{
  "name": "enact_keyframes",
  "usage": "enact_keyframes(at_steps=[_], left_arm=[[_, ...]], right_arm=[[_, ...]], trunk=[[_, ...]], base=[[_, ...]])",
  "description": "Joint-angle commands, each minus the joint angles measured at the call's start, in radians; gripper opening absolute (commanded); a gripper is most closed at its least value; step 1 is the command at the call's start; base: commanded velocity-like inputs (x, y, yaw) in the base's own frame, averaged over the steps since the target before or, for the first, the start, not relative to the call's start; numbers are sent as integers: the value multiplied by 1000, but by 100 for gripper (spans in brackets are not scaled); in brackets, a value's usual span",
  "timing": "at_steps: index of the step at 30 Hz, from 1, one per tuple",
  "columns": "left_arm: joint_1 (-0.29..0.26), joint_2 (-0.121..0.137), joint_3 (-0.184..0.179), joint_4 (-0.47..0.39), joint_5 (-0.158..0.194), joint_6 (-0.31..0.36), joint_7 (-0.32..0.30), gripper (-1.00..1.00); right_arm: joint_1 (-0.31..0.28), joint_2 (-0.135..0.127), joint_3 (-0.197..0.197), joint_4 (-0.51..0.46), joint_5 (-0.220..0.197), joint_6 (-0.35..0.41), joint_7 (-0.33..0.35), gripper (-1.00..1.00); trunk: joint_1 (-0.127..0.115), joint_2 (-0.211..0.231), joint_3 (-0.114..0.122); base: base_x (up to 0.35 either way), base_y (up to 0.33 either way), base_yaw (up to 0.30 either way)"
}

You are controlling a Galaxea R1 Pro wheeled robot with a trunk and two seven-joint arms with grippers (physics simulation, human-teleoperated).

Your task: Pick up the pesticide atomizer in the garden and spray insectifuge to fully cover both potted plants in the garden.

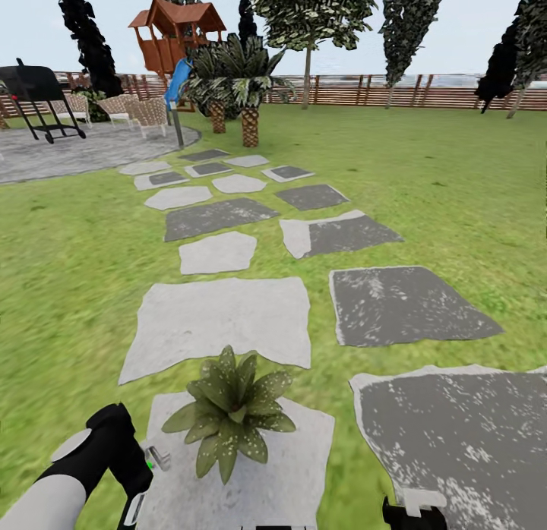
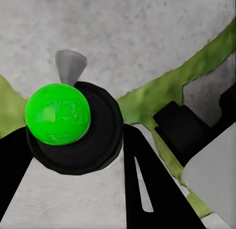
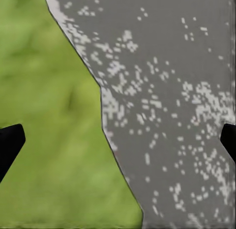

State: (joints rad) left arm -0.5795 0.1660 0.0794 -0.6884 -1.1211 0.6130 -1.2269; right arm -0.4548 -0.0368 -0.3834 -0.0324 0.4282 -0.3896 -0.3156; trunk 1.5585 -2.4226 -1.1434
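One potted plant [image 1: 232, 408], a rosette of pale-speckled green leaves, sits on a light stepping stone [image 1: 304, 469] close in front of me; its leaves hide the pot. Just left of it, my left gripper [image 1: 144, 481] is shut on the pesticide atomizer [image 1: 156, 460]. In the left wrist view the pesticide atomizer [image 2: 73, 125] is a black round body with a bright green ball and a grey nozzle, held between the black fingers [image 2: 147, 184] above the stone. My right gripper [image 3: 118, 145] hangs open over the edge between grass and a dark stone, low at the right [image 1: 414, 509].
Grey stepping stones [image 1: 220, 321] lead over the lawn to a round paved patch [image 1: 68, 150] with a black grill [image 1: 38, 97] and chairs. Palms [image 1: 247, 86], a wooden playhouse [image 1: 175, 36], trees and a slatted fence [image 1: 425, 93] stand at the back.
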Motion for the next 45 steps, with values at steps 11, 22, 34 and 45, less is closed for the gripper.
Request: enact_keyframes(at_steps=[11,22,34,45], left_arm=[[0,-3,3,-2,-6,10,-9,-100],[0,-5,10,-2,-6,11,-13,-100],[0,-6,11,-3,-6,11,-10,-100],[0,-5,8,-14,-6,10,-10,-100]], right_arm=[[-1,-1,-8,2,10,-3,-2,100],[-1,-13,-7,3,17,-4,1,100],[-1,-11,-7,2,15,-3,1,100],[-1,-12,-8,2,15,-3,0,100]], trunk=[[-1,0,-1],[-1,0,-1],[-1,0,-1],[-1,0,-1]], base=[[-227,183,-186],[61,298,-29],[238,254,-142],[12,58,-273]])
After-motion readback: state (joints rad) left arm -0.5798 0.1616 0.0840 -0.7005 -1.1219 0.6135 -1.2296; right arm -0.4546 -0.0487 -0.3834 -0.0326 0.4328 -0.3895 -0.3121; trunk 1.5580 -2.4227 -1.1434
